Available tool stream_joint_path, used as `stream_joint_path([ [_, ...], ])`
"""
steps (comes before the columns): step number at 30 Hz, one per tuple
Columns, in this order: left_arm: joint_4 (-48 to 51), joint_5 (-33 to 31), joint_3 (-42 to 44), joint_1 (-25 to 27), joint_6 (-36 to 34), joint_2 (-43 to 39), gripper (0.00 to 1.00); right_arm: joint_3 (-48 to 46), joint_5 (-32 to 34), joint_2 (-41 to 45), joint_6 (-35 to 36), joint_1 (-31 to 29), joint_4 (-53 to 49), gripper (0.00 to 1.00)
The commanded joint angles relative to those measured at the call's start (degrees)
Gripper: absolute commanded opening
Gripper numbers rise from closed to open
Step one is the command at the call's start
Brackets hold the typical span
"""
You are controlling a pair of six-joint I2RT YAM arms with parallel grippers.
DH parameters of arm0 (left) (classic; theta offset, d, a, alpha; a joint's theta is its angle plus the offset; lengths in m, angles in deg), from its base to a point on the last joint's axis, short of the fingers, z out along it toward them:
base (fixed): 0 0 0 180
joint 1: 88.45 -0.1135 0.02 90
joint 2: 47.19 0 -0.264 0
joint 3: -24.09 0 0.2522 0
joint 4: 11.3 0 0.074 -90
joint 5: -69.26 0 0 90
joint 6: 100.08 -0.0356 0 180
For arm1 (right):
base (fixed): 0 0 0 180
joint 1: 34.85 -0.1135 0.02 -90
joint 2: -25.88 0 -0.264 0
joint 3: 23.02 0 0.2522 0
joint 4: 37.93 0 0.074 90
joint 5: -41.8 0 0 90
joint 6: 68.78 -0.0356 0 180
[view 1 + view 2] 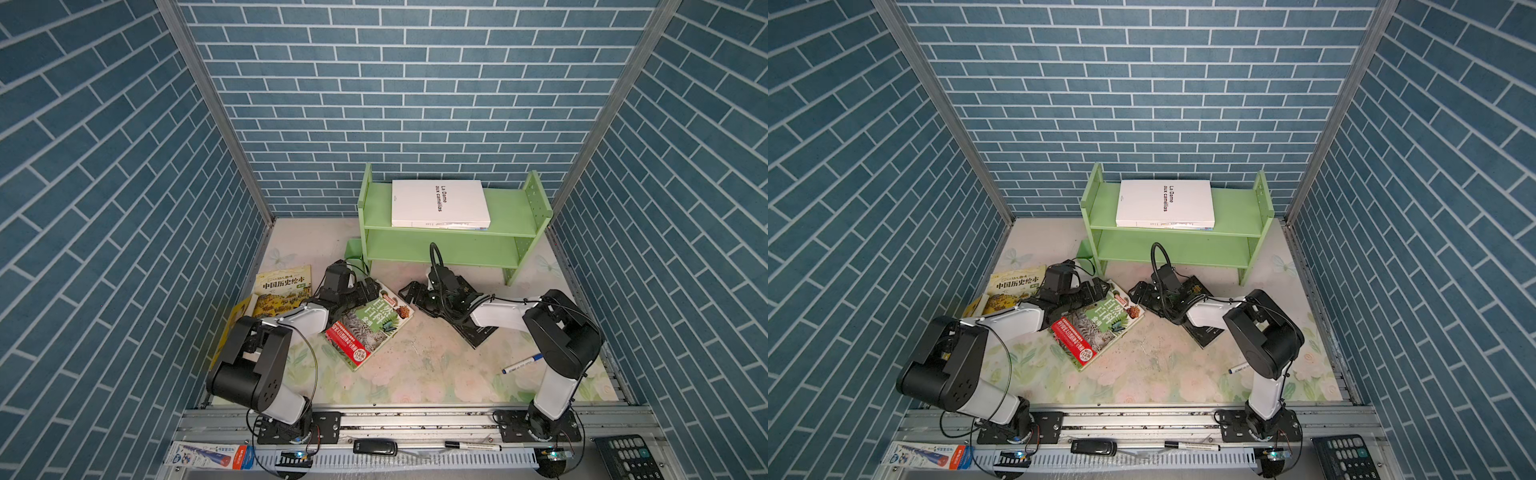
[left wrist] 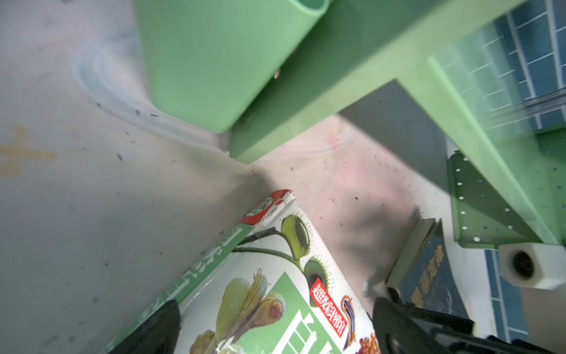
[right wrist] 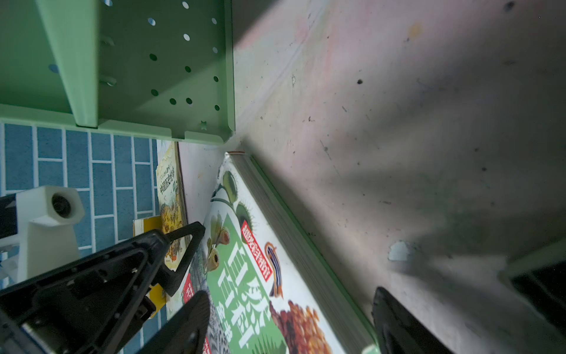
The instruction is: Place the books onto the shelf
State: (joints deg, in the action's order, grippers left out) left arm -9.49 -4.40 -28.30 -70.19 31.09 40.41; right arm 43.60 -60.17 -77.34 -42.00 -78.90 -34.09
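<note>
The light green shelf (image 1: 507, 212) (image 1: 1233, 208) stands at the back, with a white book (image 1: 439, 203) flat on its top tier. A green botanical book (image 1: 368, 328) (image 2: 275, 306) (image 3: 245, 275) lies askew mid-table. My left gripper (image 1: 370, 291) (image 2: 275, 331) is open, its jaws astride that book's far end. My right gripper (image 1: 409, 293) (image 3: 294, 325) is open too, one finger over the cover and one beyond the page edge. A black book (image 1: 478, 332) (image 2: 428, 275) lies under the right arm. A yellow illustrated book (image 1: 282, 289) lies at the left, overlapping another yellow book (image 1: 241, 309).
A blue-capped marker pen (image 1: 521, 363) lies near the right arm's base. The shelf's small green cup-box (image 1: 353, 249) (image 2: 214, 61) sits close to my left wrist. Blue brick walls close in three sides. A remote (image 1: 627, 457), a pen (image 1: 473, 446) and a box (image 1: 208, 455) lie by the front rail.
</note>
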Motion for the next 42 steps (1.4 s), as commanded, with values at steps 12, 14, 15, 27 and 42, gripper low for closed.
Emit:
stream_joint_path([
  [12,32.47,-11.24,-6.01,-1.36,-10.12,-9.09,1.00,-1.44,-2.79,9.40,6.01,-0.62,-21.96,0.84],
  [14,32.32,-11.76,-5.64,-2.38,-11.53,-8.56,1.00,-3.55,-4.20,11.95,5.75,-1.15,-22.49,0.84],
  [15,32.04,-12.06,-5.31,-2.75,-11.80,-8.19,1.00,-4.52,-4.61,12.89,5.32,-1.48,-22.24,0.84],
  [27,27.99,-9.75,-1.83,-6.04,-12.42,-3.46,1.00,2.19,-8.60,2.57,2.88,-5.82,-13.13,0.84],
  [42,22.04,2.10,2.61,-7.98,-12.97,-4.01,1.00,5.31,-9.42,-3.58,0.23,-6.75,-10.42,0.83],
])
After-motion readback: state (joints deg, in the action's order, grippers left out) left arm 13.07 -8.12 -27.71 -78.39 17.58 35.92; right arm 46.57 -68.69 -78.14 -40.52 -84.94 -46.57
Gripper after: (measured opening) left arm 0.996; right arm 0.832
